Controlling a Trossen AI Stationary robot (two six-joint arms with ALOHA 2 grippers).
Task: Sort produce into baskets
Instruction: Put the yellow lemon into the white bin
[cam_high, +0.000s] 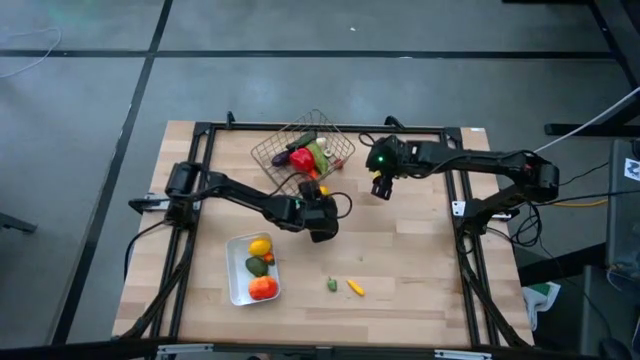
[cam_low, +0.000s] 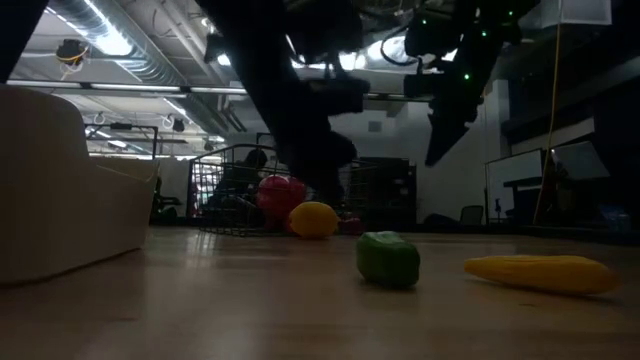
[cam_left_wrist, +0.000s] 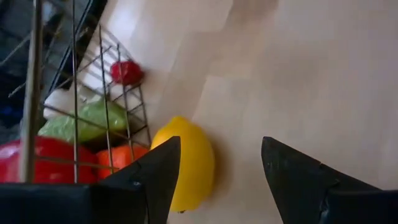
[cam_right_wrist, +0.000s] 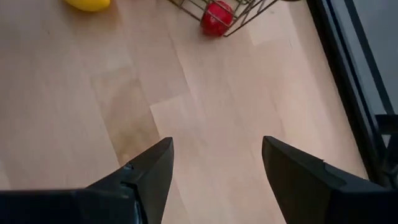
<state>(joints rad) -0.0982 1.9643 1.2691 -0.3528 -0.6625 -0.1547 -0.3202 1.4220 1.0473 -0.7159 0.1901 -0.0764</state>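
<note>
A pale wooden table (cam_high: 420, 250) framed by black rails, with wide bare board across its near right half. The left arm reaches in from the left edge toward the middle; its gripper (cam_left_wrist: 217, 171) hangs low with fingers spread wide, holding nothing — a smooth yellow lemon (cam_left_wrist: 189, 163) lies on the wood against one fingertip, just outside the wire basket (cam_high: 300, 152). The right arm stretches in from the right; its gripper (cam_right_wrist: 214, 165) hovers over bare board, fingers wide apart and empty. The brownish mesh basket sits tilted at the far edge, holding a red pepper (cam_high: 301, 158) and green pieces. A shallow white tray (cam_high: 236, 280) near the left front holds a lemon, a green avocado and an orange tomato (cam_high: 263, 288). A small green piece (cam_high: 332, 285) and a yellow piece (cam_high: 355, 288) lie loose on the open board.
</note>
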